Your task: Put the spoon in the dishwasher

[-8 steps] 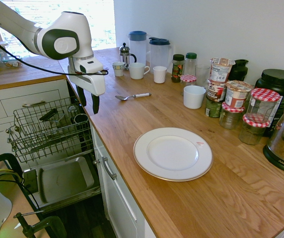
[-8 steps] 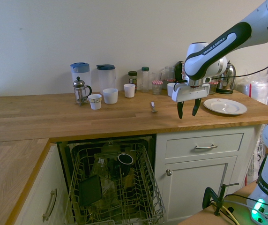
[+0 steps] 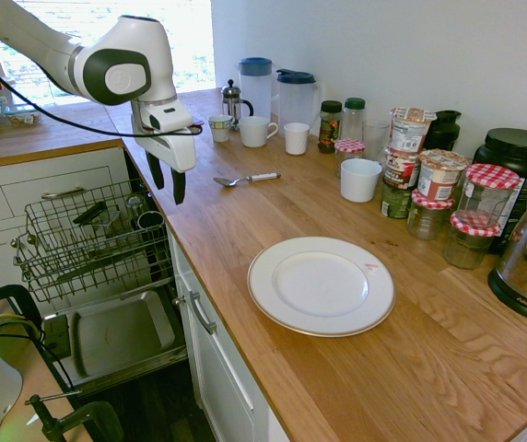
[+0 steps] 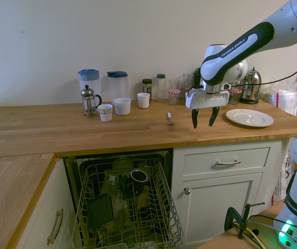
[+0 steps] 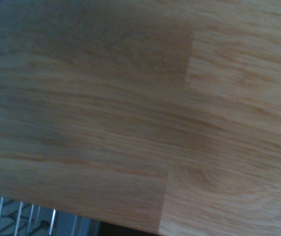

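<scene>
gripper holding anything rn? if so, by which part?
Nothing. The gripper hangs open and empty above the worktop; the spoon lies untouched on the wood.

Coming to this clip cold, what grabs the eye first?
The white arm's gripper hangs open and empty above the counter's front edge, pointing straight down. Beyond it the spoon lies alone on the wooden counter, short of the mugs. Below the edge, the dishwasher stands open with its wire rack pulled out.

White plate, red-checked jar lids, blue-lidded jugs on a honey-brown wooden counter.
</scene>
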`<state>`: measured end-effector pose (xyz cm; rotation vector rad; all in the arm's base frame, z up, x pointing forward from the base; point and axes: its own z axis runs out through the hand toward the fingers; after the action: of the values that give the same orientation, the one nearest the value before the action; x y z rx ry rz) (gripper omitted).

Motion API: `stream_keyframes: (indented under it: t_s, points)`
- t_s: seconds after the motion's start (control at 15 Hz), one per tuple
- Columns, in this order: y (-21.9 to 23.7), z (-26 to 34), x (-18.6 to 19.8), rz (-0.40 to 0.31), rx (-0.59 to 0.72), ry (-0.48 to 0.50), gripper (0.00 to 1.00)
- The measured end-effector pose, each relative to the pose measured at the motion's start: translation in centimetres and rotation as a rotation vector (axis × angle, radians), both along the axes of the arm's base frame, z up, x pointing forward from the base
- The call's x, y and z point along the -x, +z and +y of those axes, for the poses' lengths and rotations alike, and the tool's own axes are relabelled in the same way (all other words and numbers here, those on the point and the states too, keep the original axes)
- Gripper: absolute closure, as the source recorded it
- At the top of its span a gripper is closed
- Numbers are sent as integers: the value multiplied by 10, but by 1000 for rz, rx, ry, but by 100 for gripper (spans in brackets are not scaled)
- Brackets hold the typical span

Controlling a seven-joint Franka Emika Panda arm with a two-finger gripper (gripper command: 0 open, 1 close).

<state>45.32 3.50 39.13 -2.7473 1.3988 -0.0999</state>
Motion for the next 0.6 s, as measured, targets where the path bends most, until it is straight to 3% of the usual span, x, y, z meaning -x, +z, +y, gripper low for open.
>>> stream_keyframes:
  t_s: [0.6]
  points:
    - [11,33,-123,-38,1,-272,0]
